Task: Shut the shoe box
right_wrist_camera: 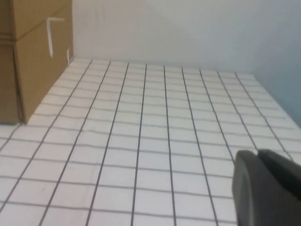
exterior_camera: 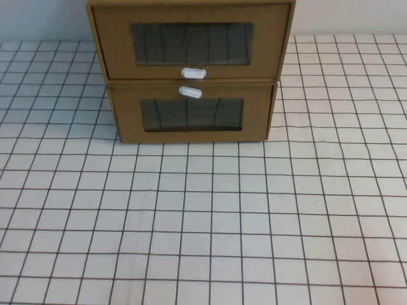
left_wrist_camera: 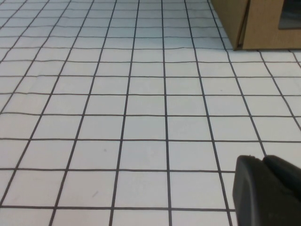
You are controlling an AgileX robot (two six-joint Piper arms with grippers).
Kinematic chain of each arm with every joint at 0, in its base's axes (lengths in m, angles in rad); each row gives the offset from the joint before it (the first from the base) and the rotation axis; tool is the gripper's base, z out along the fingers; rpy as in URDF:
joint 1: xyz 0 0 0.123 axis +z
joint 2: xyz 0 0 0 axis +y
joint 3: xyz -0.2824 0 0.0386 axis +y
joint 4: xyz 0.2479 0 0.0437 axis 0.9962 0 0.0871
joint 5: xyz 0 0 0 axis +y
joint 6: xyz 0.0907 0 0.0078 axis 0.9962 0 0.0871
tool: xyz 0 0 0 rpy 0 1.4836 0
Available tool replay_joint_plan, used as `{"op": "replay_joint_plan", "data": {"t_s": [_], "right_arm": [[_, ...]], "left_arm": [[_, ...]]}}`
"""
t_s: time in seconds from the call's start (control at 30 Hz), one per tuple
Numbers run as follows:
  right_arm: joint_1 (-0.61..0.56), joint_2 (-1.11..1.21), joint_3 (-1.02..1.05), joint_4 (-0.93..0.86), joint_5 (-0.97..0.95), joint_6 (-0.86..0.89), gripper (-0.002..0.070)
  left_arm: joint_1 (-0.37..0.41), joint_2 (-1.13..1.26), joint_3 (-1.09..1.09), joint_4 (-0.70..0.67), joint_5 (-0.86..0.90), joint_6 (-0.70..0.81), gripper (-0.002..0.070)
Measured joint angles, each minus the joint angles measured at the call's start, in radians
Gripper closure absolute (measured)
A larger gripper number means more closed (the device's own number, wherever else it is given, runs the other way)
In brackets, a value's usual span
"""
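shoe box (exterior_camera: 191, 44) window front facing robot, long axis left-right, left gripper (left_wrist_camera: 268, 193) and right gripper (right_wrist_camera: 265, 188) low, apart

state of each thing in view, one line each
top box: drawer shut, front in line with the box under it, tab below its window
lower box: front flush, tab above its window
left tool: low over the cloth, left of the boxes, nothing held, only partly in view
right tool: low over the cloth, right of the boxes, nothing held, only partly in view
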Motion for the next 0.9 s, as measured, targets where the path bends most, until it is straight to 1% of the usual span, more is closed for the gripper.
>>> {"op": "replay_joint_plan", "data": {"t_s": [0.13,0.23,0.33,0.9], "right_arm": [[0.0,-0.052,0.08,0.0,0.007,0.052,0.069],[0.0,-0.105,0.082,0.0,0.097,0.072,0.069],[0.0,-0.111,0.082,0.0,0.187,0.076,0.069],[0.0,-0.111,0.082,0.0,0.201,0.077,0.0689]], "left_arm": [[0.0,-0.002,0.0,0.0,0.0,0.0,0.068],[0.0,-0.002,0.0,0.0,0.0,0.0,0.068],[0.0,-0.002,0.0,0.0,0.0,0.0,0.068],[0.0,-0.002,0.0,0.0,0.0,0.0,0.068]]}}
